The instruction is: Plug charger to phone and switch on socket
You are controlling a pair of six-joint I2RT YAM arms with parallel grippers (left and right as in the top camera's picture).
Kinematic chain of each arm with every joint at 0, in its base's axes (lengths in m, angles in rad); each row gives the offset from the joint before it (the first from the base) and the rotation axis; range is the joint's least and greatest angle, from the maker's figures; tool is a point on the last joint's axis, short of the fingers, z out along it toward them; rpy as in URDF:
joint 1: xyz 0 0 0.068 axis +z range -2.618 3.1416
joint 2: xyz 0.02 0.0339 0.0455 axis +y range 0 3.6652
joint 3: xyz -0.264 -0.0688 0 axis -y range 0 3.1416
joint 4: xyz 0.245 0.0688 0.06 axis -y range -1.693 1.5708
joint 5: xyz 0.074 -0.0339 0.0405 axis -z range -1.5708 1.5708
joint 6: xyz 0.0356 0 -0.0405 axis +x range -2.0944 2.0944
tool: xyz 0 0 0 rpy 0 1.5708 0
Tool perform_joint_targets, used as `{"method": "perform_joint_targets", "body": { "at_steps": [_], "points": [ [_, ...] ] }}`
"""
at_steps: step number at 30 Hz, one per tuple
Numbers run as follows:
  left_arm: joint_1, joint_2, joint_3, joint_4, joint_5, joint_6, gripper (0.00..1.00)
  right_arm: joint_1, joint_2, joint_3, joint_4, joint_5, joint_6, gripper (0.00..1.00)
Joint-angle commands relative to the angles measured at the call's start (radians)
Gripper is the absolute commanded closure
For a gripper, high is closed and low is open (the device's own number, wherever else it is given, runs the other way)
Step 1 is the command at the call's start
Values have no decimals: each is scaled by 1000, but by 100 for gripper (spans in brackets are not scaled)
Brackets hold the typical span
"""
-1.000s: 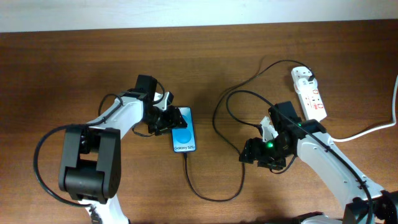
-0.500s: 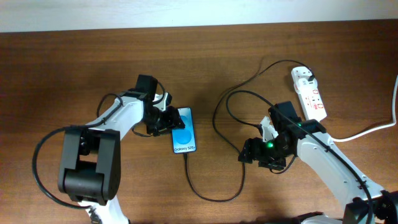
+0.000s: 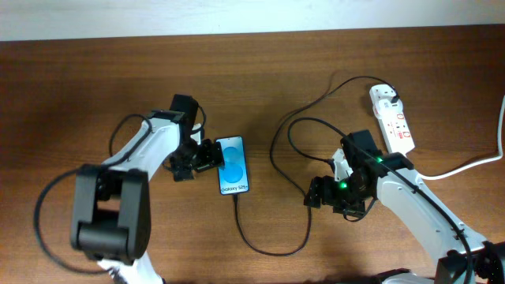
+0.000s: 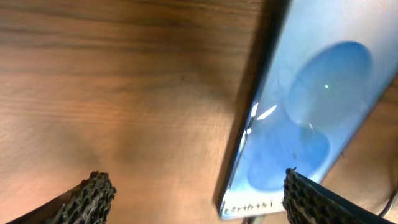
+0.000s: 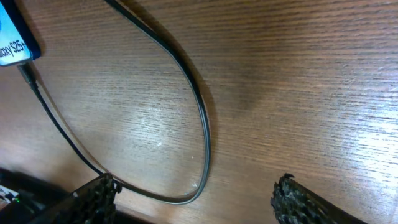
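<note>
The phone (image 3: 232,164) lies flat on the table with its blue screen up; it fills the right of the left wrist view (image 4: 305,118). The charger's black cable (image 3: 272,251) runs from the phone's bottom edge in a loop to its plug head (image 3: 385,95) in the white socket strip (image 3: 394,130). The connector tip (image 5: 26,70) sits at the phone's bottom edge. My left gripper (image 3: 205,155) (image 4: 199,199) is open and empty just left of the phone. My right gripper (image 3: 317,193) (image 5: 199,202) is open and empty over the cable loop (image 5: 200,118).
The strip's thick white cord (image 3: 465,167) runs off the right edge. The cable makes wide loops between the phone and the strip. Bare wooden tabletop (image 3: 95,87) lies at the far left, with a pale wall along the back.
My left gripper has drawn back to the left, off the phone's upper left edge. The phone stays in place. My right arm has hardly moved.
</note>
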Motion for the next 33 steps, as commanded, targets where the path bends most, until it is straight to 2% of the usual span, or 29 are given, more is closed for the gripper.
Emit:
{"method": "perform_joint_targets", "body": {
  "at_steps": [1,5,7,12,13,15,18,21,24,28,31,33],
  "points": [
    [7,-264,27,-49,-110,-2,6,-3,-8,-11,3,15,-11,16],
    [7,-630,27,-206,-286,-2,5,-3,-8,-11,3,52,-10,16],
    [7,-752,26,-242,-337,-2,5,-3,-8,-11,2,52,-10,16],
    [6,-1212,23,-370,-466,-3,4,-3,-8,-11,-5,52,-10,16],
    [6,-1278,23,-430,-496,-8,0,-3,-8,-11,-5,52,-10,16],
    [6,-1369,23,-507,-560,-57,1,-3,-8,-11,-5,52,-10,16],
    [6,-1505,23,-529,-598,-66,1,-3,-8,-11,-6,52,-10,16],
    [6,-1556,23,-604,-598,-84,1,-3,-8,-12,-17,52,-10,12],
    [6,-1567,23,-611,-614,-84,0,-3,-8,-12,-21,52,-10,1],
    [6,-1567,23,-623,-613,-84,1,-3,-8,-12,-46,52,-11,2],
    [6,-1567,23,-711,-613,-84,1,-3,-8,-12,-53,52,-10,2],
    [6,-1567,23,-716,-613,-85,1,-3,-8,-11,-45,56,-10,2]
  ]
}}
